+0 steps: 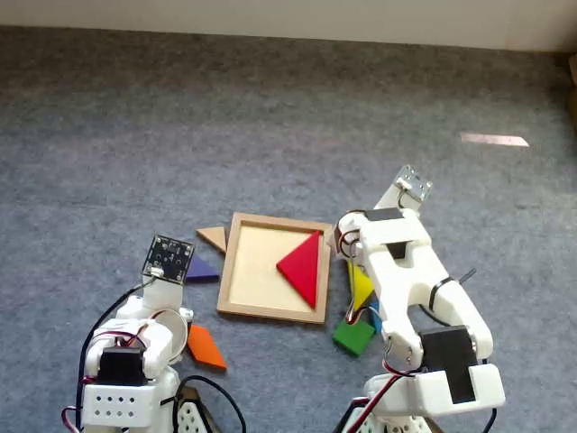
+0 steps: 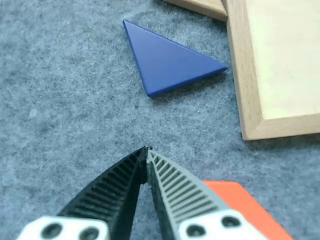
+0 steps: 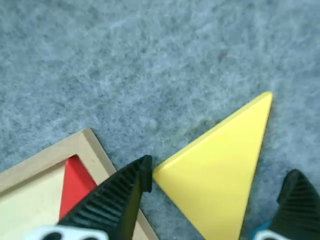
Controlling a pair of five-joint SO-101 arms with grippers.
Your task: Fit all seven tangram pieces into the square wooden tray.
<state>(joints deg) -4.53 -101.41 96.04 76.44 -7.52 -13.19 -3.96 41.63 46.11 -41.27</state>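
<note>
While red triangle lies flat in wooden tray, long edge toward right rim, pale floor stays open to its left. Blue triangle on carpet outside left rim, tip at rim; contact unclear. Left gripper jaws pressed together, empty, over bare carpet between blue triangle and orange piece. Right gripper jaws wide, straddling yellow triangle just outside right rim. Green square near tray's near right corner. Tan triangle at far left corner.
</note>
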